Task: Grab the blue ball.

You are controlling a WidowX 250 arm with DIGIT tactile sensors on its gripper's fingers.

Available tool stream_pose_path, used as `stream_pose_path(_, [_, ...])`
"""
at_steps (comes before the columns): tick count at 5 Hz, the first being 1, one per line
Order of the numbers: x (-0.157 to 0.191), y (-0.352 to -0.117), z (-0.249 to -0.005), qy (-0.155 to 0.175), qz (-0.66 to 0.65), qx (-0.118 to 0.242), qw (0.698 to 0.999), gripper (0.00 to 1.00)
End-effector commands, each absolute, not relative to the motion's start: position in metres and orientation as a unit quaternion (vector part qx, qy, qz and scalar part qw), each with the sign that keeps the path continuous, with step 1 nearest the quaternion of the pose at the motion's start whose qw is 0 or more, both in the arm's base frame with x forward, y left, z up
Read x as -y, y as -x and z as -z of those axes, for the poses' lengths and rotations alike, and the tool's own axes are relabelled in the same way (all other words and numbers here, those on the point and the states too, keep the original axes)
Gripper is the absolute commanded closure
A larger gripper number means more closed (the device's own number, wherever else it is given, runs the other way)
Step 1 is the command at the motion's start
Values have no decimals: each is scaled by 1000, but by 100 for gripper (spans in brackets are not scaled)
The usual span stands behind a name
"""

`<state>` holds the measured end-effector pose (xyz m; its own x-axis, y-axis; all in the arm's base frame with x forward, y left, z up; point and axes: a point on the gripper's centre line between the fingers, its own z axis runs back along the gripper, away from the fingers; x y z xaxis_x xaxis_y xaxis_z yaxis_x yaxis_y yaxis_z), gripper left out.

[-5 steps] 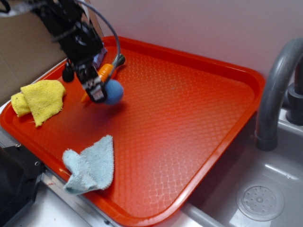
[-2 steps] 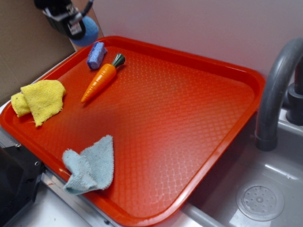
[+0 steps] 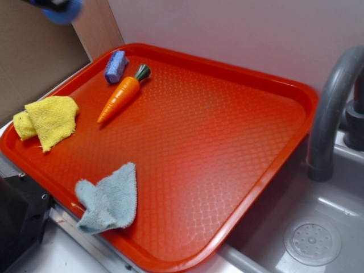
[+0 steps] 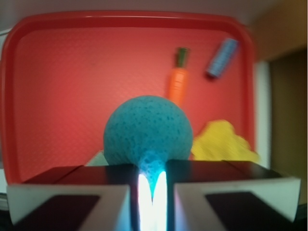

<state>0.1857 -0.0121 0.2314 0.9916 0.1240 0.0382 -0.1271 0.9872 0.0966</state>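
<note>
The blue ball fills the middle of the wrist view, pinched at its lower edge between my gripper's two jaws. The gripper is shut on it and holds it high above the red tray. In the exterior view only a blurred bit of the blue ball shows at the top left corner, with the gripper mostly out of frame above it.
On the red tray lie an orange toy carrot, a blue-purple sponge block, a yellow rag at the left and a light blue rag at the front. A grey faucet and sink stand at the right.
The gripper has risen from the tray beside the carrot up and to the left with the blue ball in it, almost out of the exterior view. Nothing else moved.
</note>
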Motion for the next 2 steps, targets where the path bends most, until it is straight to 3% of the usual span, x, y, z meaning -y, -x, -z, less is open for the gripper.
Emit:
stream_pose_path(1, [-22, -180, -239, -40, -121, 24, 992, 100])
stream_pose_path(2, [-18, -180, -231, -36, -111, 29, 993, 100])
